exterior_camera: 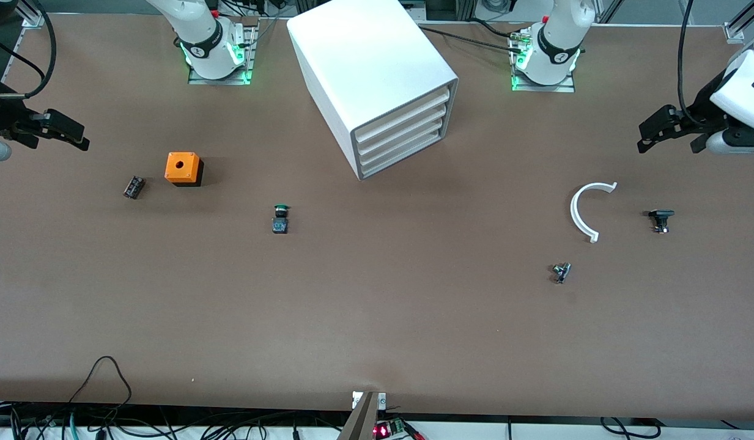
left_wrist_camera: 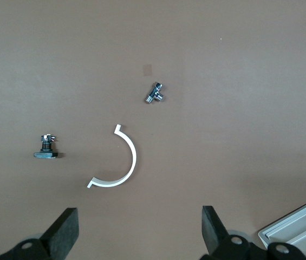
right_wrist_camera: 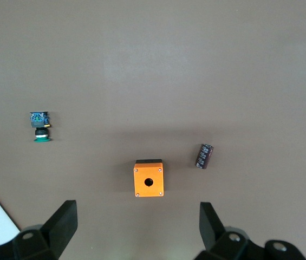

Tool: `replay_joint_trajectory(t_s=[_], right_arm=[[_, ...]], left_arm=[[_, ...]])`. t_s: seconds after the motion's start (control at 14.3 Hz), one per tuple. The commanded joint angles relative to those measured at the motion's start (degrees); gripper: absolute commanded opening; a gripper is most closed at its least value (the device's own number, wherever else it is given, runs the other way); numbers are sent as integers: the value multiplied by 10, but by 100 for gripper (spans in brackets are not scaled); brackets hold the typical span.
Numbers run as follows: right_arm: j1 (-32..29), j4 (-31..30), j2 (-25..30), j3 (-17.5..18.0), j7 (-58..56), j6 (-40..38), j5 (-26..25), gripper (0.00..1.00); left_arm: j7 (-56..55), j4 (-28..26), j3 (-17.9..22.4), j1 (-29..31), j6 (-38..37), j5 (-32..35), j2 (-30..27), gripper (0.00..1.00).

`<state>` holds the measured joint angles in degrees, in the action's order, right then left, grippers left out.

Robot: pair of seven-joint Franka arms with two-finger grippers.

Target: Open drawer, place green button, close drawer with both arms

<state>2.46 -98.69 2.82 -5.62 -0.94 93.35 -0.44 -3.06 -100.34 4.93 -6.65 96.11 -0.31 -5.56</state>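
Four drawers (exterior_camera: 407, 135) are seen closed in the cabinet (exterior_camera: 364, 67), the button (exterior_camera: 280, 218) lies on the bench (exterior_camera: 377, 318) nearer the camera, and both grippers, left (exterior_camera: 649, 137) and right (exterior_camera: 77, 137), are held up with jaws released, so opening a lower drawer is judged next.

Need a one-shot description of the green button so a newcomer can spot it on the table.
Start at the big white cabinet mid-table. The button lies on the bare brown table, nearer the front camera than the cabinet and toward the right arm's end. The orange box and dark cylinder lie closer to that end; only the button has a round green cap on a black-and-blue body.
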Motion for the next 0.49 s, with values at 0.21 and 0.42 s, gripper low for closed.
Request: replay_joint_trajectory(t_s=[0.21, 0.42], right_arm=[[-1, 2, 3, 0, -2, -2, -4, 100], [-1, 2, 3, 0, -2, -2, -4, 100]], left_arm=[[10, -13, -19, -6, -11, -10, 42, 100], [10, -24, -26, -6, -9, -73, 65, 100]])
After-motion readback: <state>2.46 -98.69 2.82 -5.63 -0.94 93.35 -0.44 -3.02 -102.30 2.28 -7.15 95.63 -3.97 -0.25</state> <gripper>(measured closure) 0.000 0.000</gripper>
